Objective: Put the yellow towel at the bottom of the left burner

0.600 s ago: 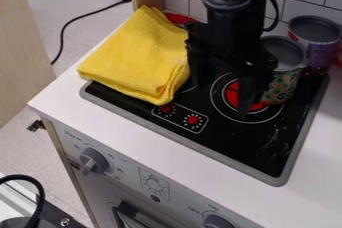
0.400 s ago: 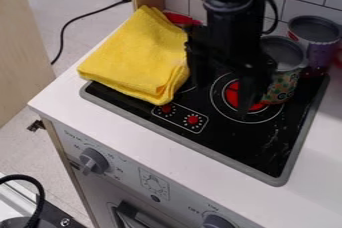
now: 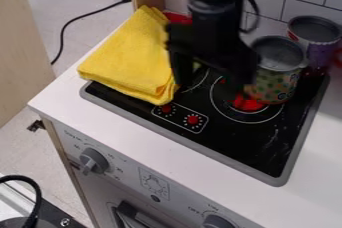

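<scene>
Two fingers stood wide apart on my pincer (image 3: 208, 88), seemingly empty, beside the yellow towel (image 3: 130, 54) straddling cooktop (image 3: 230, 142) and bench (image 3: 133, 134); a low sideways sweep risked snagging its folds.

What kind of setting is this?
Most likely a toy kitchen in a lab or workroom: a stovetop with printed dials, a tiled backsplash and a robot arm above.
</scene>
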